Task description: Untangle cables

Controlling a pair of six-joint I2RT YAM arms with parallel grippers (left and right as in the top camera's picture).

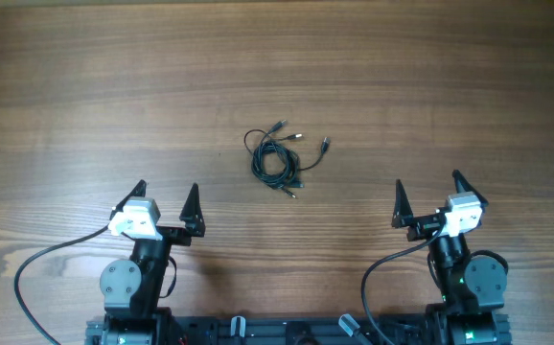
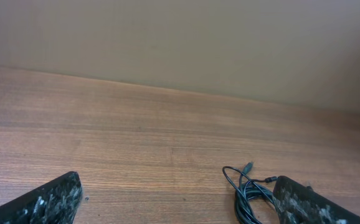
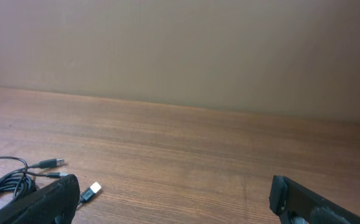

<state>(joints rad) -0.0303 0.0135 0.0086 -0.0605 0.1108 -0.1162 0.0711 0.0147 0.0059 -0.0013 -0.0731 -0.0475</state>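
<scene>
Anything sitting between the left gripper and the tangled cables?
Nothing. In the overhead view only bare wooden table lies between the open left gripper and the cables.

Left gripper (image 1: 167,192): pointing forward, jaws standing wide apart. Right gripper (image 1: 427,187): pointing forward likewise, jaws standing wide apart.

Soft, even light, faint shadows, no glare; wrist views slightly hazy, overhead sharp.
</scene>
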